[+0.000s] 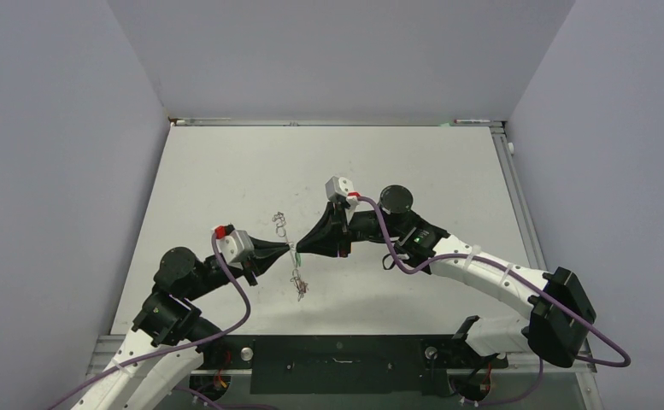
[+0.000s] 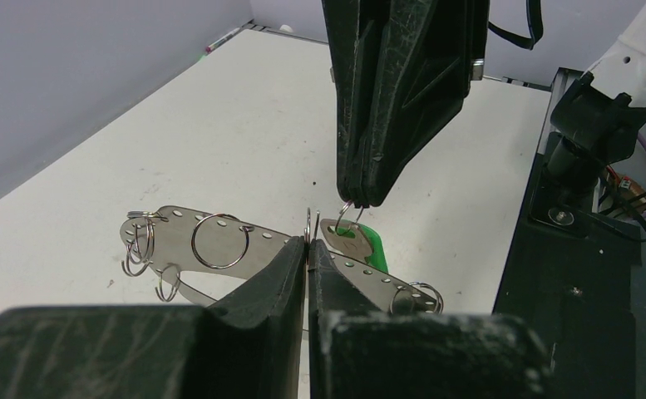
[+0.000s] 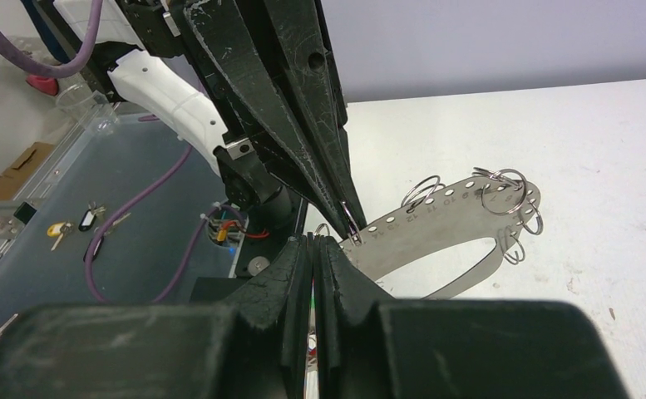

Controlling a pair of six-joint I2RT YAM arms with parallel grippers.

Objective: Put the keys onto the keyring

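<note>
Keyring: flat silver perforated metal band, curving into a loop and carrying thin wire split rings, near the white matte table's centre.
Left gripper: scuffed black fingers pinching a thin wire split ring at the band's edge.
Right gripper: tips pinching the wire ring of a silver key with green plastic head.
Unclear: tiny bits at 6 o'clock of the grippers.

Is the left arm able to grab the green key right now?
Probably not: the left gripper is shut on the keyring, and the right gripper holds the green key.
</note>
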